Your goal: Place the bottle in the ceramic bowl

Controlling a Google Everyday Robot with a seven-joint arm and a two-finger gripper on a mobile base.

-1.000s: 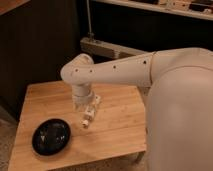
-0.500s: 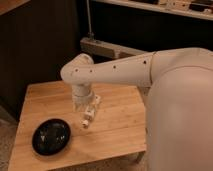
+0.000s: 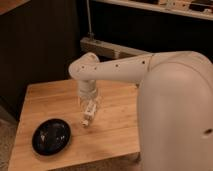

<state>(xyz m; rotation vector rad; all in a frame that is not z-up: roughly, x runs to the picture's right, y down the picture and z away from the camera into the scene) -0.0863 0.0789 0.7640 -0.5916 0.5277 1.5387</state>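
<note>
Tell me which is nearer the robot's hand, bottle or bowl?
The whitish bottle: the hand, over the middle of the table, is above it. The black ceramic bowl sits apart, near the front-left corner.

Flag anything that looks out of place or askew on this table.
Nothing stands out. The open gripper is above the bottle, which lies on the wooden table, right of the ceramic bowl in the picture; the bowl sits flat and looks empty.

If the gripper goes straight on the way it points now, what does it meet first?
Probably the whitish bottle: the gripper, with nothing in its fingers, points down beside the ceramic bowl, not over it.
</note>
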